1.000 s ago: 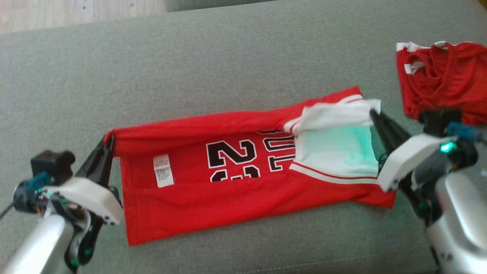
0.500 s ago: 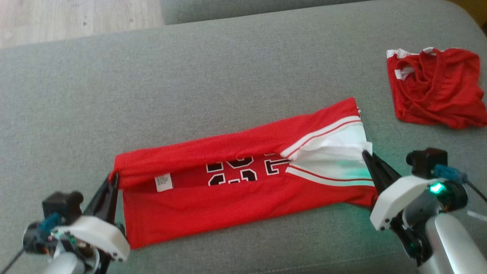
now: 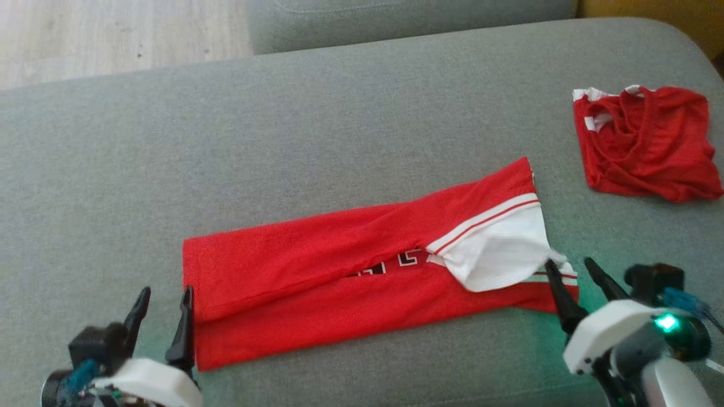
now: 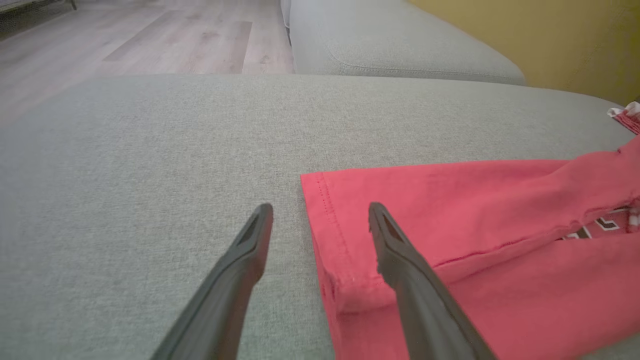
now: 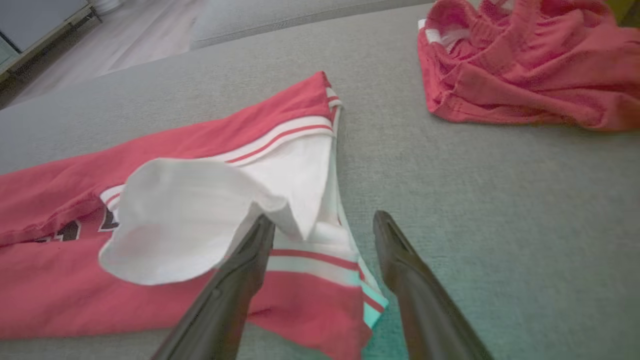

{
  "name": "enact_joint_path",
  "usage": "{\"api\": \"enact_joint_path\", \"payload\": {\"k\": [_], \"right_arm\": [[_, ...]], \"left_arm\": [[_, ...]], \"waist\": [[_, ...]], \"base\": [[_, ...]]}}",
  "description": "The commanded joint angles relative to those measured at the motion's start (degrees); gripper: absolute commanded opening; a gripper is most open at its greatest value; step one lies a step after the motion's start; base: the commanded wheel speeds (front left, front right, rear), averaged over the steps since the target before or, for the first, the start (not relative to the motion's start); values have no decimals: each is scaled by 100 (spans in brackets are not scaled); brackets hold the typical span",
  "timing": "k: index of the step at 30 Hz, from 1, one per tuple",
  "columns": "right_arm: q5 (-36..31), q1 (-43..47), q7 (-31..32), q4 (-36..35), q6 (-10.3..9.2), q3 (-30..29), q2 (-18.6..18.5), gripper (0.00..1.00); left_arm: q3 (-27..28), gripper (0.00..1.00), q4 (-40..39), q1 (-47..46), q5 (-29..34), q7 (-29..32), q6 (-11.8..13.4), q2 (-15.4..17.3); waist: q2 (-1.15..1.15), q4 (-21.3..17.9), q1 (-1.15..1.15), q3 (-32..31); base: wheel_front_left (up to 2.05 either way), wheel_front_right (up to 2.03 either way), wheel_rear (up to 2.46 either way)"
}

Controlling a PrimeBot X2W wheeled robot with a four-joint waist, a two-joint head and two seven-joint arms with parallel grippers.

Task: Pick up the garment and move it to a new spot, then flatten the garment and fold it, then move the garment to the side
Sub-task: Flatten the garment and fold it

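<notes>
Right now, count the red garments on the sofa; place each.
2. The folded red jersey lies centred on the grey cushion; the crumpled red shorts lie at its far right. Folds could hide more.

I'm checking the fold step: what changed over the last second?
The left pincer and right pincer folded the far edge of the jersey toward the robot over the number, then let go; both stand open. The red shorts stayed put.

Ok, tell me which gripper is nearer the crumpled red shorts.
Right. The right gripper is at the sleeve end of the jersey, toward the shorts; the left gripper is at the opposite hem end.
</notes>
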Motion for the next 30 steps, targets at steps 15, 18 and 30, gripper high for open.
{"api": "enact_joint_path", "payload": {"k": [15,18,30], "right_arm": [[-77,-183,276,-808,-4,-1054,-75,100],[-154,-248,453,-707,-4,-1067,-99,100],[-417,-600,400,1221,-4,-1063,-204,100]], "left_arm": [[333,100,-762,174,196,-508,747,-359],[288,100,-803,168,212,-536,784,-451],[55,100,-791,8,359,-441,835,-544]], "waist": [[-1,856,0,-328],[-1,1004,0,-296],[-1,1549,0,-92]], "base": [[0,0,0],[0,0,0],[0,0,0]]}}
